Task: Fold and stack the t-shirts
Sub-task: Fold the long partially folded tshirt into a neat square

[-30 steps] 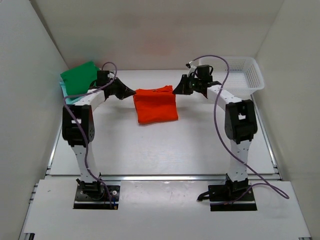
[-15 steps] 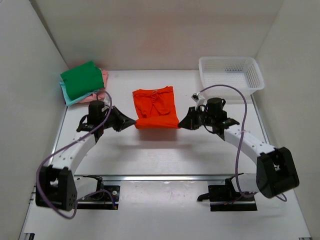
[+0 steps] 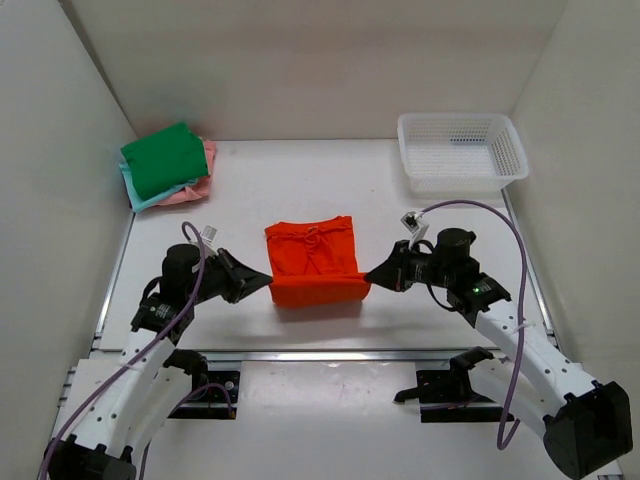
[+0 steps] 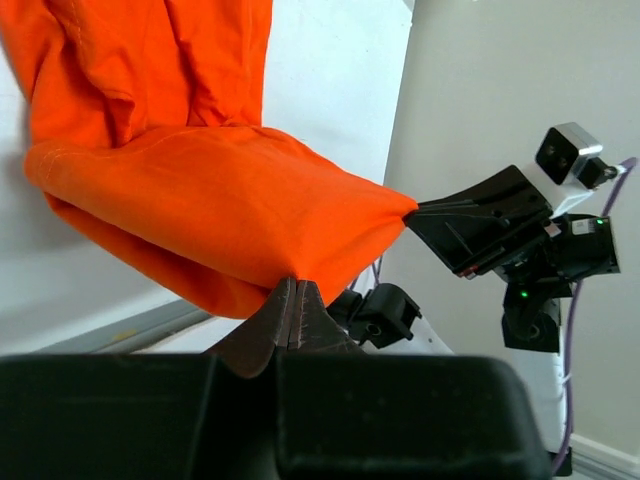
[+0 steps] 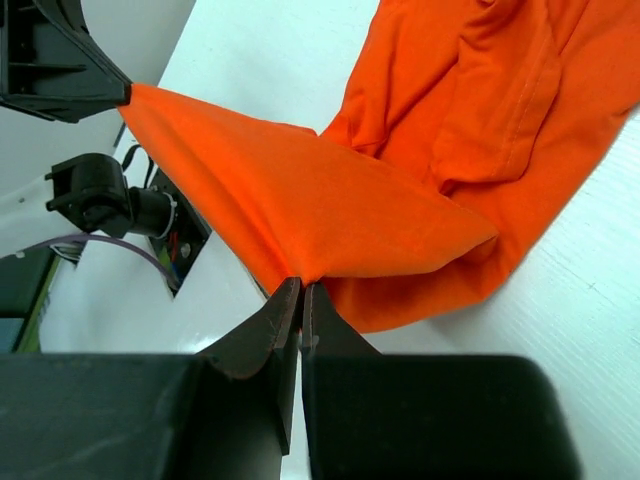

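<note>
In the top external view, the orange t-shirt [image 3: 312,262] is seen near the middle of the table [image 3: 300,195], towards the near side. Its near folded edge is stretched between the 2 arms. The left gripper [image 3: 264,283] is clenched on the left end of that edge and the right gripper [image 3: 372,279] on the right end. A stack of 3 folded shirts is found at the far left corner: the green t-shirt [image 3: 160,158] on top, the pink t-shirt [image 3: 204,170] and the teal t-shirt [image 3: 138,197] beneath. At the far right, the white mesh basket [image 3: 512,152] is seen with no cloth inside it.

In the left wrist view, the left gripper [image 4: 295,300] is pinched shut on a doubled fold of the orange t-shirt [image 4: 200,215], and the right gripper [image 4: 470,228] is seen holding the opposite corner.

In the right wrist view, the right gripper [image 5: 300,298] is closed on the orange t-shirt [image 5: 330,210], and the left gripper [image 5: 62,70] grips the far corner.

The cloth is judged light, soft and limp; it sags between the holds. It is best taken at corners or folded edges, with both layers pinched together.
</note>
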`<state>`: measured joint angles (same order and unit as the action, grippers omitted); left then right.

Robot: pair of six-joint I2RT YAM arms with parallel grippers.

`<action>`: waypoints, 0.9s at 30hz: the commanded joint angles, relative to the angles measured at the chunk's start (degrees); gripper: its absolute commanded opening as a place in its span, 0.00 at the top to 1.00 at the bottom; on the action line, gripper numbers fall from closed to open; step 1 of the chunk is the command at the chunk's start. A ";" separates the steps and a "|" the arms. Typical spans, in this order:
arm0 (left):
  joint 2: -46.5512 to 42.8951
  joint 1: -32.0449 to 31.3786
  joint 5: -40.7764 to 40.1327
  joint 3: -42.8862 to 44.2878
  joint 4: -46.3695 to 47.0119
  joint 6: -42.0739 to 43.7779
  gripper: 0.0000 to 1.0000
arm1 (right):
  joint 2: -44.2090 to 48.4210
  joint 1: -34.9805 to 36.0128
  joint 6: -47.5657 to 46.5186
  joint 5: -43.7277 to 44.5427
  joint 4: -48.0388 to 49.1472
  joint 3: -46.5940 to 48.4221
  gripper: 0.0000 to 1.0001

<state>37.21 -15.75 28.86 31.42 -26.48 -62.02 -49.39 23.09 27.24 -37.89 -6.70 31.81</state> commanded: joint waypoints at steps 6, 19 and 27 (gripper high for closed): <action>7.77 3.79 1.55 2.41 3.61 0.49 1.00 | -6.76 -2.87 0.01 -2.63 1.42 6.24 1.00; 43.79 10.91 -3.27 20.95 13.91 9.72 1.00 | -45.84 -7.45 -4.83 -3.51 9.51 34.53 1.00; 67.19 15.04 -2.77 33.68 20.51 10.86 0.01 | -72.59 -8.50 -5.79 2.20 0.21 61.16 0.49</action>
<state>101.41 -2.04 25.76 58.76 -9.02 -52.69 -119.85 15.90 22.61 -38.68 -2.85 87.59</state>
